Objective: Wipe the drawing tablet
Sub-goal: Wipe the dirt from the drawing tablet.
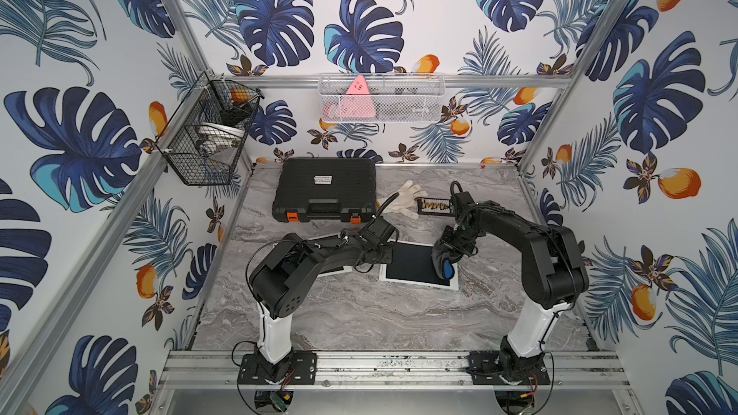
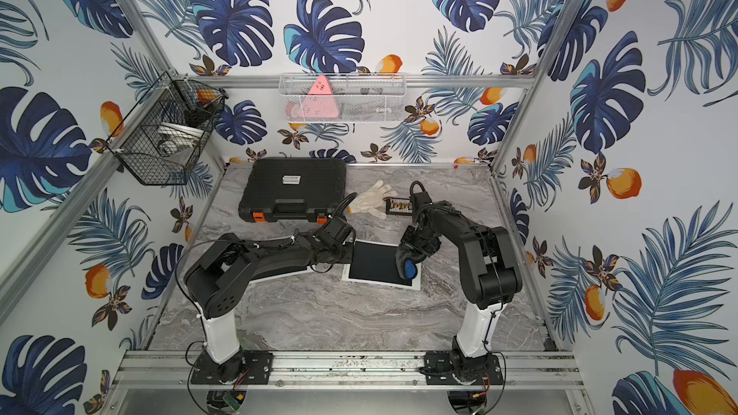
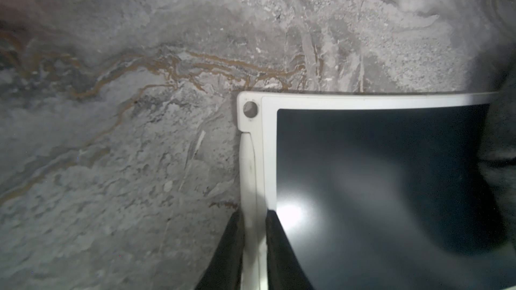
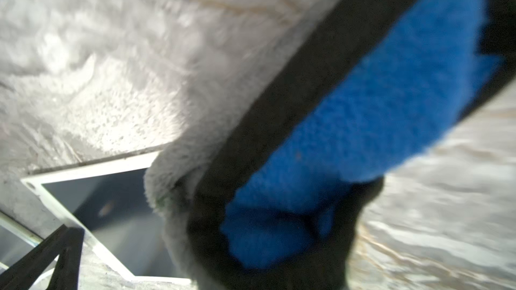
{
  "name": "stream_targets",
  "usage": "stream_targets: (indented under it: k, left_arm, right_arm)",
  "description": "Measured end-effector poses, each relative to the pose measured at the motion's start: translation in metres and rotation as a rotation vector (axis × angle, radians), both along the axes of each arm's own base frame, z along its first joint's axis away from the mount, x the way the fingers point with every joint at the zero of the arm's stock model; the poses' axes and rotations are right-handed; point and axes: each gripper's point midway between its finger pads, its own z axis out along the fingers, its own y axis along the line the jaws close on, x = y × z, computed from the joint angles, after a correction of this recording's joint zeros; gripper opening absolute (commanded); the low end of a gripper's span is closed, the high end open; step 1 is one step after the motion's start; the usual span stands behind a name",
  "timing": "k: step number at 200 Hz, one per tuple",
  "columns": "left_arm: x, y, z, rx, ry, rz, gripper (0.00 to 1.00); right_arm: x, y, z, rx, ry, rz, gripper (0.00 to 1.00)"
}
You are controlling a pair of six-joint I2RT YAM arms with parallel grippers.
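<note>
In both top views the drawing tablet lies mid-table. The right gripper presses a cloth onto the tablet's 4 o'clock corner.

Left wrist: the left gripper is nearly closed, pinching the tablet's white rim.

Right wrist: the right gripper is clamped tight on the blue-grey cloth.

I judge the wiping step is in hand. The next move calls for a steady sweep toward 9 o'clock.

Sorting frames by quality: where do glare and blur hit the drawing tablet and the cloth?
Left wrist view: a bright glare patch on the dark screen of the drawing tablet, beside the fingers. Right wrist view: the cloth looms close and blurred. Both top views: even light, no glare on the tablet.
</note>
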Motion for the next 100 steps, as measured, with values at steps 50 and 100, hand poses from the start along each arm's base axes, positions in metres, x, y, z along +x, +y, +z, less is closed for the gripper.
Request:
stream_targets:
  k: [50,100]
  left_arm:
    - [0.002,-0.001,0.001,-0.018,-0.014,-0.002,0.19]
    - [0.001,-0.003,0.0,-0.033,-0.017,-0.039,0.18]
  right_arm:
    - [-0.012,-0.004,-0.011,-0.074,0.048,0.057,0.0]
    - [0.001,0.07,-0.019,-0.051,0.042,0.205,0.0]
